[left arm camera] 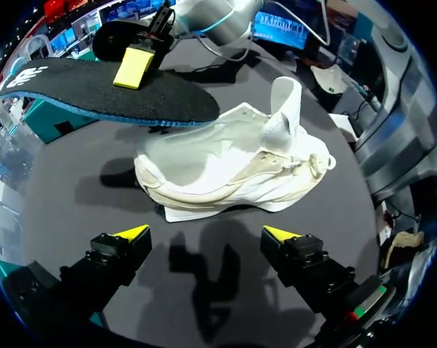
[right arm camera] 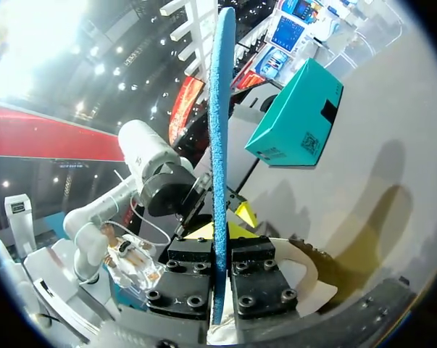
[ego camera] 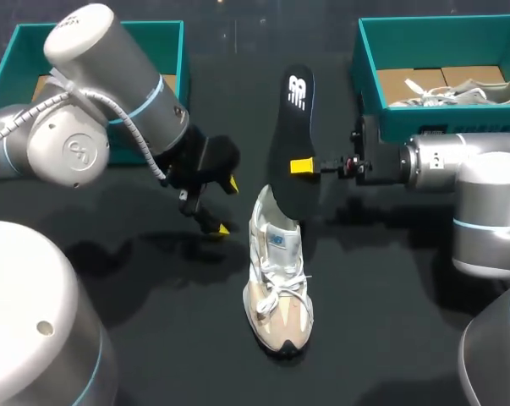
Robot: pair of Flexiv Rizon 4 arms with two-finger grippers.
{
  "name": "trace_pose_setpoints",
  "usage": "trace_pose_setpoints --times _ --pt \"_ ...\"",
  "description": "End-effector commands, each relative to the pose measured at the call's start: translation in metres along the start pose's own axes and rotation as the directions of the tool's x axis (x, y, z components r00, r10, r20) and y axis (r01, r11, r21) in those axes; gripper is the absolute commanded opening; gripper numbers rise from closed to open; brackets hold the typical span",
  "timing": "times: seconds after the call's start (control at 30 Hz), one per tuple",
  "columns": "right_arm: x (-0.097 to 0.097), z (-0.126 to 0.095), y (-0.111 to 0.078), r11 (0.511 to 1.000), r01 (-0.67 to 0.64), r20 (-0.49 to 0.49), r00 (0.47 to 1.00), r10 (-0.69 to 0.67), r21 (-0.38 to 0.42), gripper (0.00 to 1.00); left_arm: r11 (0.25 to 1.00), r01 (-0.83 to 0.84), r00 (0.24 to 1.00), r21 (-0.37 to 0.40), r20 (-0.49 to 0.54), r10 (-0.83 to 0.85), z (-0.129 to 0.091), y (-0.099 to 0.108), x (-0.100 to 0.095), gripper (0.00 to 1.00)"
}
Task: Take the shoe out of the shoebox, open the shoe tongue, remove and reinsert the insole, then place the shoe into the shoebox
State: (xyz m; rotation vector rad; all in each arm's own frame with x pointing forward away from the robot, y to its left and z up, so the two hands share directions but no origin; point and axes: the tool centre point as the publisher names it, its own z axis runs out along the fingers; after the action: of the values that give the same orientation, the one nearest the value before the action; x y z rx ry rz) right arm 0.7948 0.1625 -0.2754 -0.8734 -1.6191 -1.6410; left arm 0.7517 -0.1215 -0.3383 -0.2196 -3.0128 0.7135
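Shoe [ego camera: 278, 283] stands on the table [ego camera: 170, 338], toe at 6 o'clock. Right pincer [ego camera: 301, 167] is clamped on the insole [ego camera: 290, 127] above its heel, at 12 o'clock. Left pincer [ego camera: 227, 206], wide apart, hovers at 9 o'clock.

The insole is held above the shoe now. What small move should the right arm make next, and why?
Probably tilt the insole so its lower end enters the shoe opening: the right gripper pinches it clear above the shoe, and the left gripper is open beside it.
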Motion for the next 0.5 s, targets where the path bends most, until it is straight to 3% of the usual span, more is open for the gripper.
trace_pose_setpoints --times 0.03,0.2,0.5 --pt "-0.005 0.002 0.0 1.0 0.0 -0.009 1.0 0.0 0.003 0.0 1.0 0.0 1.0 -0.004 -0.003 0.0 0.006 -0.002 -0.004 1.0" --pt "-0.005 0.002 0.0 1.0 0.0 -0.009 1.0 0.0 0.003 0.0 1.0 0.001 1.0 -0.008 -0.006 -0.001 0.01 -0.003 -0.003 1.0" --pt "-0.006 0.023 0.006 0.998 0.06 -0.003 0.998 -0.06 0.023 0.0 1.0 0.007 1.0 0.006 -0.009 -0.007 0.029 -0.008 -0.003 1.0"
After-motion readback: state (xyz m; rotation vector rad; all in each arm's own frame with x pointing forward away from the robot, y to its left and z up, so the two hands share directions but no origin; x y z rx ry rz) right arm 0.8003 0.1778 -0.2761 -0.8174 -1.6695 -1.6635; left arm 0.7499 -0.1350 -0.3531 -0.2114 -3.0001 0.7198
